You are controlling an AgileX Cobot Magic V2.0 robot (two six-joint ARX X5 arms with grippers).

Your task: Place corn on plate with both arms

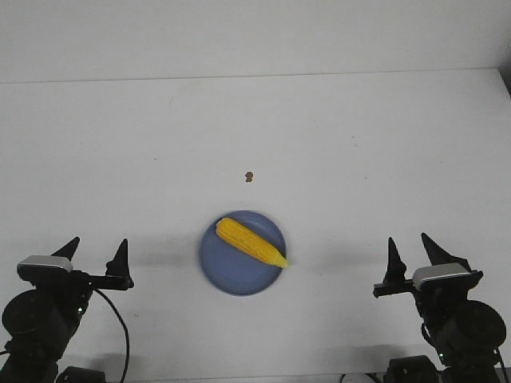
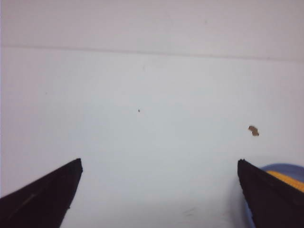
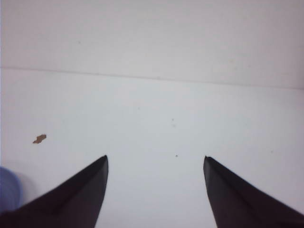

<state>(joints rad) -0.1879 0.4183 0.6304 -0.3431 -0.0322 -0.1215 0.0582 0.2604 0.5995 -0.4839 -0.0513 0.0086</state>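
The yellow corn [image 1: 249, 241] lies diagonally on the periwinkle-blue plate [image 1: 227, 274], its pointed tip reaching the plate's right rim. My left gripper [image 1: 97, 248] is open and empty at the front left, well left of the plate. My right gripper [image 1: 413, 247] is open and empty at the front right, well right of the plate. In the left wrist view the gripper [image 2: 159, 164] frames bare table, with the plate's edge [image 2: 281, 167] and a strip of corn [image 2: 290, 180] beside one finger. In the right wrist view the gripper [image 3: 155, 159] is over bare table, the plate's edge [image 3: 8, 187] at the side.
A tiny brown speck [image 1: 249, 176] lies on the white table behind the plate; it also shows in the left wrist view [image 2: 253, 130] and in the right wrist view [image 3: 39, 138]. The table's far edge [image 1: 255, 76] meets a white wall.
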